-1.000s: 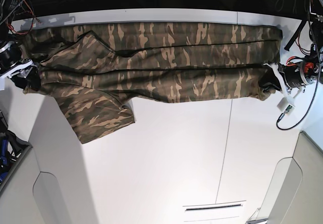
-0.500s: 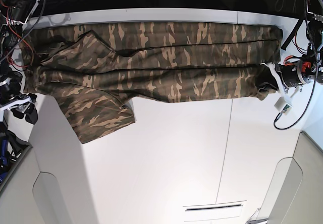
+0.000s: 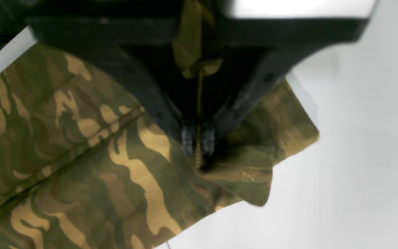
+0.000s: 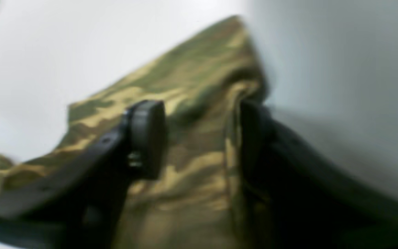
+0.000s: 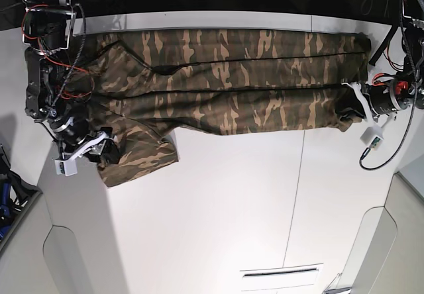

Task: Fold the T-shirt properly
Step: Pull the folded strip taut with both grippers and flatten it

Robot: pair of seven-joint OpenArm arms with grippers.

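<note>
The camouflage T-shirt (image 5: 225, 82) lies spread lengthwise along the far side of the white table (image 5: 232, 208), one sleeve (image 5: 142, 151) sticking out toward the front at left. My left gripper (image 5: 350, 112) is at the shirt's right end. In the left wrist view the left gripper (image 3: 197, 142) is shut on a bunched corner of the T-shirt (image 3: 81, 166). My right gripper (image 5: 106, 149) sits at the sleeve's left edge. In the blurred right wrist view the right gripper (image 4: 200, 138) is open, with a ridge of the T-shirt (image 4: 192, 173) between its fingers (image 4: 147, 138).
Cables and arm hardware (image 5: 50, 16) crowd the back left corner, and more wiring (image 5: 407, 16) hangs at the back right. Grey panels (image 5: 26, 254) flank the table's front corners. A narrow slot (image 5: 281, 272) is cut near the front edge.
My right arm left the shirt's left end, swung out past the table edge, and now stands over the lower sleeve with its jaws narrower. The left arm has not moved.
</note>
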